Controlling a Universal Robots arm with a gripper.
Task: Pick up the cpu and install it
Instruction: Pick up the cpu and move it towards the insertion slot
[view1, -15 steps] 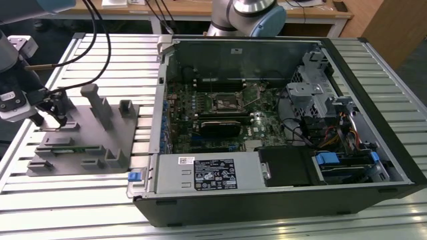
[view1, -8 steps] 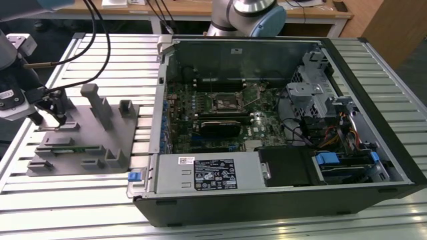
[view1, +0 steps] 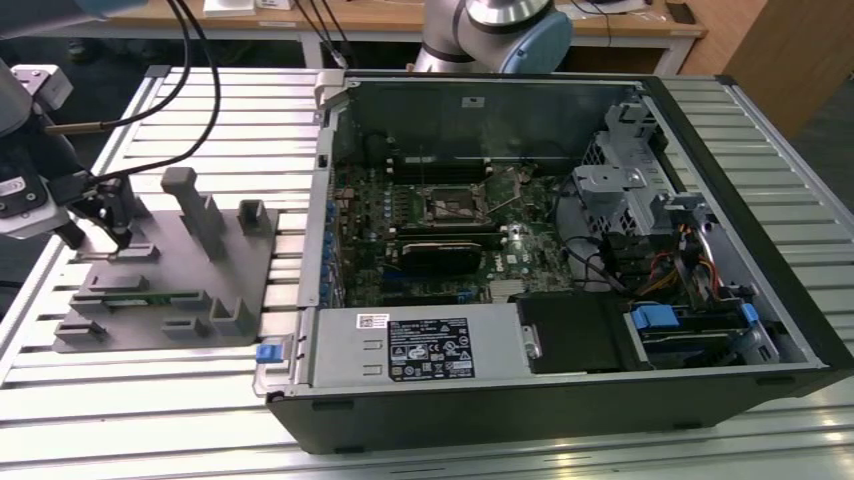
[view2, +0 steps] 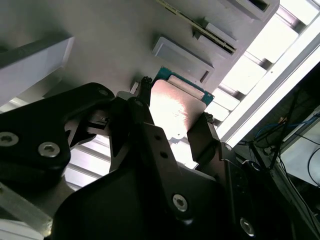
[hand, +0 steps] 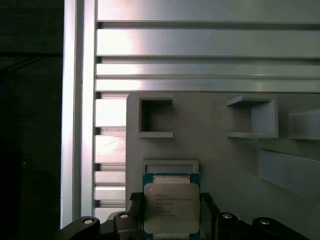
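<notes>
The cpu (hand: 171, 206), a small square chip with a pale metal top on a green board, sits between my gripper's two dark fingers (hand: 136, 210). Both wrist views show the fingers pressed against two opposite edges of the cpu (view2: 175, 110). It hovers over a shallow rimmed pocket (hand: 170, 164) of the grey plastic fixture (view1: 174, 290). In the exterior view my gripper (view1: 100, 238) hangs over the fixture's far corner at the exterior view's left. The dark square socket frame (view1: 454, 205) lies on the motherboard inside the open computer case (view1: 561, 400).
Tall grey posts (view1: 200, 215) rise from the fixture close to my gripper. A black heatsink block (view1: 447, 252) sits just below the socket. Drive cages and cables (view1: 654, 230) crowd the case at the exterior view's right. Everything rests on a slatted aluminium table (view1: 134, 400).
</notes>
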